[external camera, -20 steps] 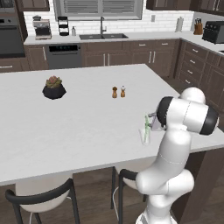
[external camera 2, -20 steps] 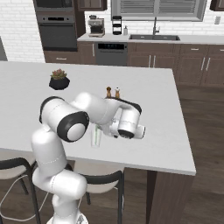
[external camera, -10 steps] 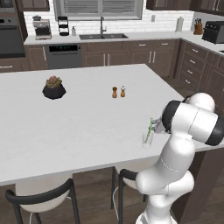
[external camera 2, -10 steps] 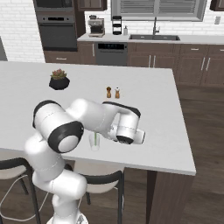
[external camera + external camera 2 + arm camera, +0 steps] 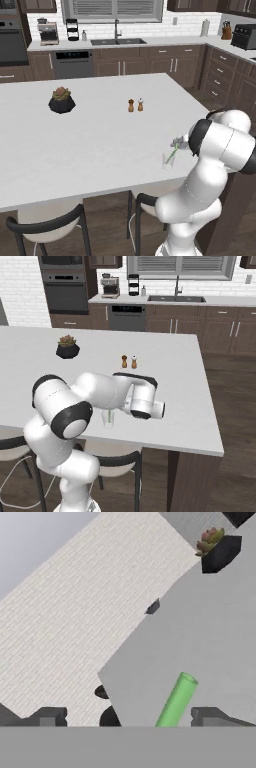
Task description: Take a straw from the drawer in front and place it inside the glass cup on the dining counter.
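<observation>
The glass cup (image 5: 168, 161) (image 5: 108, 419) stands near the front edge of the dining counter (image 5: 90, 140) (image 5: 175, 371). The light-green straw (image 5: 173, 151) (image 5: 109, 415) (image 5: 176, 702) leans inside it. My gripper (image 5: 131, 718) hangs just beside the cup with its jaws open. In the hand view the straw rises between the two fingertips (image 5: 214, 716), nearer the right one and touching neither. My own arm hides the fingers in the right base view. The drawer is out of view.
A black pot with a succulent (image 5: 62, 102) (image 5: 67, 350) (image 5: 220, 549) and the salt and pepper shakers (image 5: 135, 105) (image 5: 129, 361) stand further back on the counter. Dark stools (image 5: 47, 225) sit under its front edge. Cabinets and a sink line the far wall.
My arm's elbow has swung to the right and lower while the hand stays by the cup. The straw remains in the cup and the jaws stay open.
</observation>
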